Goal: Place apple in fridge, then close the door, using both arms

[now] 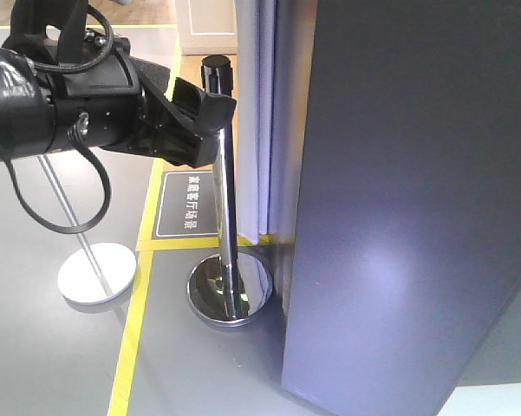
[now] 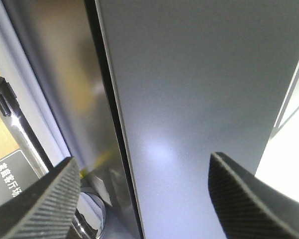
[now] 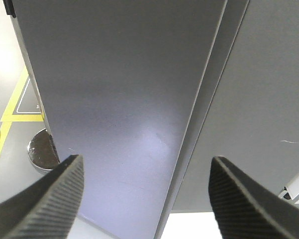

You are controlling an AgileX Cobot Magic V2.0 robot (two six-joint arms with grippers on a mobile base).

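The apple is out of view. The fridge (image 1: pixel 399 217) fills the right of the front view as a tall dark grey face. In the left wrist view the door (image 2: pixel 199 99) shows its grey outer face beside a dark seam. My left gripper (image 1: pixel 204 117) hovers open at the upper left, just left of the fridge, with nothing between its fingers (image 2: pixel 40 204). My right gripper (image 3: pixel 147 199) is open and empty too, facing two grey panels: the door (image 3: pixel 119 99) and its neighbour (image 3: pixel 268 99). I cannot tell if the seam between them is fully closed.
A chrome stanchion post (image 1: pixel 226 199) with a round base (image 1: pixel 230 295) stands right under my left gripper, close to the fridge's left edge. A second thin pole has a white round base (image 1: pixel 95 273). Yellow floor tape (image 1: pixel 132 338) and a dark floor sign (image 1: pixel 189 204) lie to the left.
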